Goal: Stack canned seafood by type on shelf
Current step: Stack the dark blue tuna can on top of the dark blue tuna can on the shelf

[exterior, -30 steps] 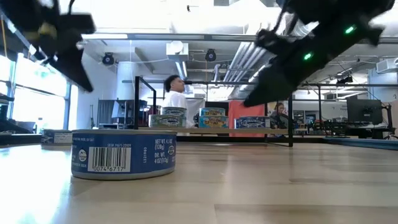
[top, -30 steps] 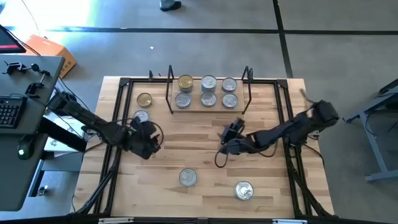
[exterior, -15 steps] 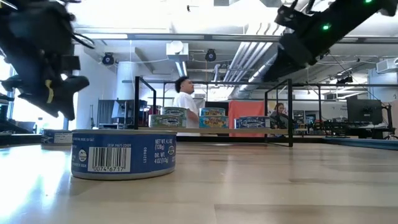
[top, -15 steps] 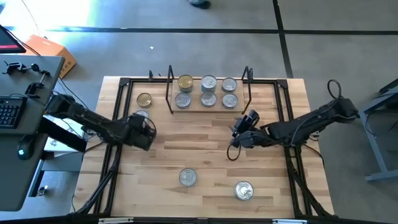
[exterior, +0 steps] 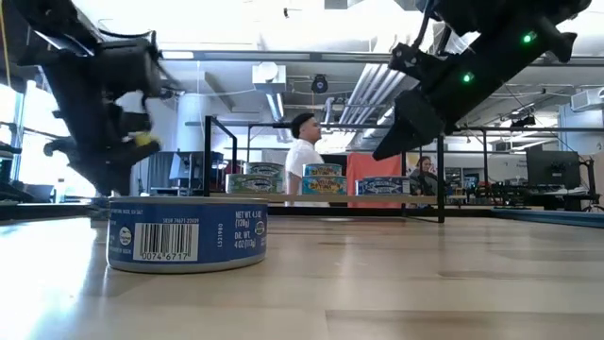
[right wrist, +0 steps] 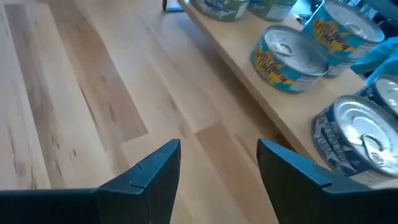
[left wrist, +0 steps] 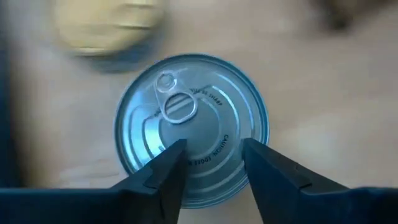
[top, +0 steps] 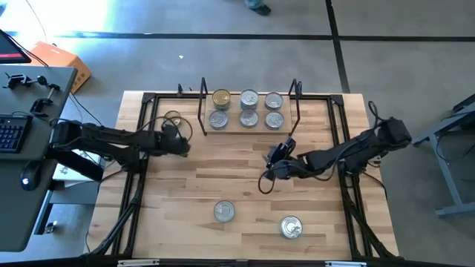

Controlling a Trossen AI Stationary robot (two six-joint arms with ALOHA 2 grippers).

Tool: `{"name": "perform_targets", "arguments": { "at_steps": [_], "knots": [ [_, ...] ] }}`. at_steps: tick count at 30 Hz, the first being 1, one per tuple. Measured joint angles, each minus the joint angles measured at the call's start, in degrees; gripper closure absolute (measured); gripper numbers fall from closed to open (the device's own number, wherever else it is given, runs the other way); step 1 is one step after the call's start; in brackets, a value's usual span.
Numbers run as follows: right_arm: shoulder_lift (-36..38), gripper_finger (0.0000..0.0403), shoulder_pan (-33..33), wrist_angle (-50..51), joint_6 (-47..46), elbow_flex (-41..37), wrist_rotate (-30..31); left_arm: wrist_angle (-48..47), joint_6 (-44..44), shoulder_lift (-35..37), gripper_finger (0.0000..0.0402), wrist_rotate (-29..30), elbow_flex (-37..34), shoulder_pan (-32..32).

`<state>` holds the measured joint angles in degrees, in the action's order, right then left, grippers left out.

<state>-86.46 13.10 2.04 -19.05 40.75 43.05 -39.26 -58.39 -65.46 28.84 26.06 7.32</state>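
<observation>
In the left wrist view a silver-lidded tin point(left wrist: 193, 124) stands on the table, and my left gripper point(left wrist: 214, 152) is open right above its lid. In the high view that gripper point(top: 177, 137) hides this tin, just near of a gold-lidded tin point(top: 172, 119) left of the shelf point(top: 260, 129). Several tins stand in two rows on the shelf plank point(right wrist: 249, 81). My right gripper point(top: 277, 152) hangs open a little near of the shelf's right half, its fingers point(right wrist: 161, 165) around nothing. Two more silver tins point(top: 224, 211) point(top: 291, 226) rest near the front edge. My left gripper comes slanting down from the table's left over the silver tin's lid point(left wrist: 205, 155). Both fingertips show in front of the lid, inside its rim. Whether they touch the lid I cannot tell.
A black frame point(top: 145, 148) runs round the tabletop, and the shelf's wire uprights point(top: 203, 104) point(top: 295, 100) stand at its ends. The front tin with a blue label point(exterior: 187, 234) fills the low view's left. A person point(exterior: 307, 161) stands in the room behind.
My left gripper has swung toward the table's far edge and sunk, turning as it went, and now stands over the silver tin left of the shelf. My right gripper drew off toward the right and has come back to about where it was. No tin has moved.
</observation>
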Motion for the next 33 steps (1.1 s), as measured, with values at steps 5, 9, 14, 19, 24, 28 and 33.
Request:
{"name": "perform_targets", "arguments": {
  "at_steps": [5, 9, 14, 19, 24, 28, 33],
  "knots": [
    [-0.7, 0.0199, 0.0, -0.3, 0.0, 0.0, -0.4, 16.8, 11.0, 1.3, 0.0259, -15.1, -0.3, -0.5],
    [-0.7, 0.0199, 0.0, -0.6, 0.0, 0.0, -0.4, 27.6, 20.4, 2.5, 0.0261, -22.3, -0.3, -2.9],
    [-0.7, 0.0199, 0.0, -1.5, 0.0, 0.0, -0.5, 33.2, 42.3, 1.1, 0.0261, -25.0, -0.3, -9.8],
    [-0.6, 0.0199, 0.0, -3.2, 0.0, 0.0, -0.7, 34.6, 61.9, -3.5, 0.0261, -21.1, -0.3, -18.5],
    [-0.6, 0.0199, 0.0, -5.7, 2.3, 0.0, -1.5, 43.2, 69.1, -10.8, 0.0261, -11.3, -0.3, -21.4],
    [-0.6, 0.0199, 0.3, -9.8, 6.8, 0.0, -3.6, 48.4, 72.0, -16.3, 0.0267, -10.5, -0.3, -21.1],
    [-0.6, 0.0199, 0.5, -15.2, 17.5, 0.0, -11.9, 53.2, 72.1, -21.2, 0.0316, -10.9, 1.2, -19.9]
  ]
}}
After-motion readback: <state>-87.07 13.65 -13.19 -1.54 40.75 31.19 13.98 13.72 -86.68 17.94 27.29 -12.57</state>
